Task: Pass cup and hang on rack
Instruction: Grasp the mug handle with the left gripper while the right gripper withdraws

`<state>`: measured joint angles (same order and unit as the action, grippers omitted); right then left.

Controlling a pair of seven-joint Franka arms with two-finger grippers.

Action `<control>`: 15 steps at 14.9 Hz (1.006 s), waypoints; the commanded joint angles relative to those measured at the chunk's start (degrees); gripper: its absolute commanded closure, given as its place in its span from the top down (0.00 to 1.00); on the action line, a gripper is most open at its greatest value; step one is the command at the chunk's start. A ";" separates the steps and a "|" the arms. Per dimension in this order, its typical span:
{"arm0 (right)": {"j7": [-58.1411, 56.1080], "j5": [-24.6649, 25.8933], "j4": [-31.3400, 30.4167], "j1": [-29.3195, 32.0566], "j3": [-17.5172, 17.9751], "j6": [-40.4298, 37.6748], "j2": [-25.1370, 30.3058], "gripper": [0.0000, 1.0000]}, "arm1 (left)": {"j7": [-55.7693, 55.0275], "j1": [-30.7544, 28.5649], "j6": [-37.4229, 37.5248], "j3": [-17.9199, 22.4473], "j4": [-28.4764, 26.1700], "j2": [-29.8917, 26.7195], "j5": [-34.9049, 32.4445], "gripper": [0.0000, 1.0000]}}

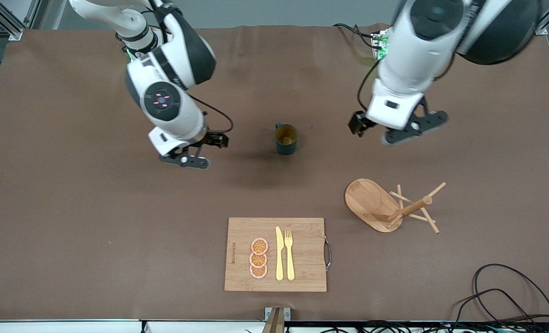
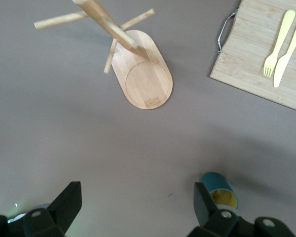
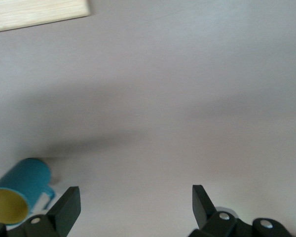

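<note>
Nearby, cutting board (image 1: 302, 240) w/ knife (image 1: 279, 254), fork (image 1: 289, 254).

Brown table (image 1: 71, 185) with upright cup (image 1: 285, 139), rack (image 1: 385, 206), cutting board (image 1: 276, 254), black cables (image 1: 501, 296).

arms: glossy white shells, black joints | right arm (image 1: 163, 99): pink-marked black disc | tools: black | cables: black

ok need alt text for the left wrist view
The open left gripper hangs over bare brown table, with the cup upright by one finger. Farther off stand the rack and a cutting board carrying a yellow fork and knife.
</note>
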<state>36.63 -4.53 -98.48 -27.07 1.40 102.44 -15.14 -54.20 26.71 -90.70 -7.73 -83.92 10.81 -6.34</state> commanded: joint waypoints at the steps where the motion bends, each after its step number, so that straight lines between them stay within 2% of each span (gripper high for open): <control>1: -5.06 -0.21 -4.61 4.99 0.80 -0.74 5.64 1.00 | -9.40 7.45 -0.97 0.00 0.60 2.01 -4.55 1.00; 7: -18.51 0.66 -5.57 15.36 0.80 -3.38 8.36 1.00 | -34.79 23.89 -5.00 0.00 1.04 12.37 -15.79 1.00; 9: -19.92 3.46 -6.98 17.65 0.89 -2.42 9.16 1.00 | -43.83 28.55 -6.76 0.00 1.04 16.68 -21.58 1.00; 11: -25.36 3.92 -6.98 21.42 0.89 -2.33 9.51 1.00 | -52.20 31.81 -6.77 0.00 1.04 21.33 -27.65 1.00; 15: -31.09 5.67 -6.98 26.18 0.89 -0.06 10.91 1.00 | -62.75 37.44 -6.86 0.00 1.04 28.46 -35.22 1.00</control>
<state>7.87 -0.33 -103.09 -3.41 1.16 100.52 -7.44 -112.74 62.41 -97.72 -8.13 -84.39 36.23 -37.73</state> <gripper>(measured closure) 0.000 0.000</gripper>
